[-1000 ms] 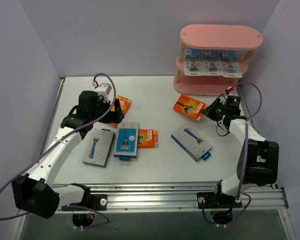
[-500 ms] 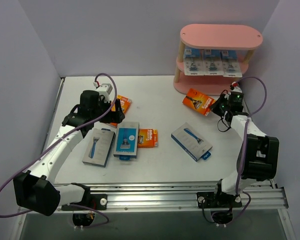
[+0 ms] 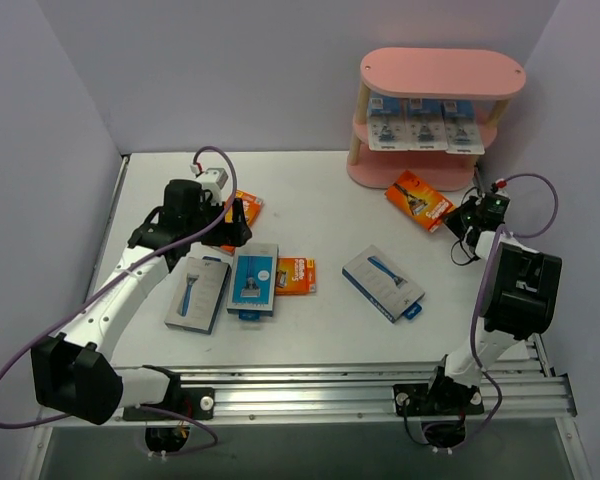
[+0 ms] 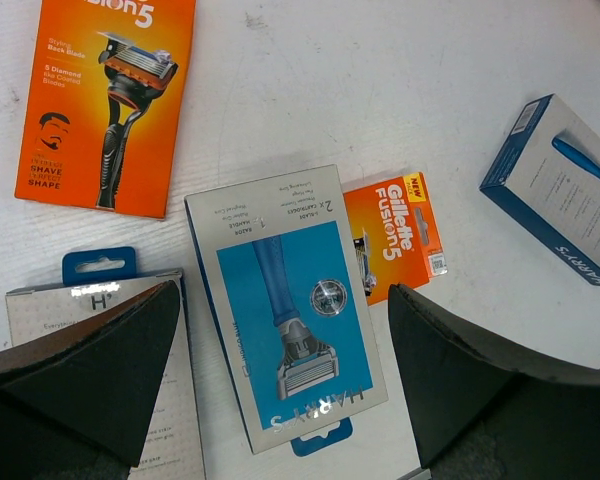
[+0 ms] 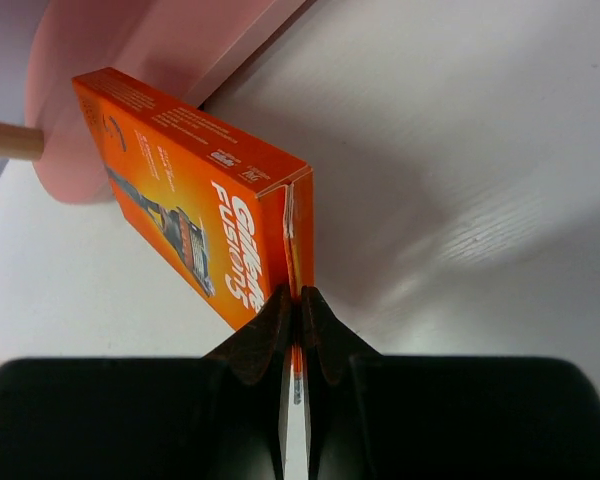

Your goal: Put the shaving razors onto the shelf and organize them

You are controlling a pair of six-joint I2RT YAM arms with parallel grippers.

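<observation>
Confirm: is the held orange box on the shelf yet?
Off it. The right gripper pinches the orange box by its end flap, in front of the shelf.

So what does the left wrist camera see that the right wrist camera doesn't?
Left wrist only: five packs lying flat: a blue Harry's box below the wide-open left jaws, a small orange pack, a big orange box, a grey box, a blue-edged box. Right wrist only: the right jaws shut on the flap of an orange Fusion5 box beside the pink shelf. Both: the white table.
</observation>
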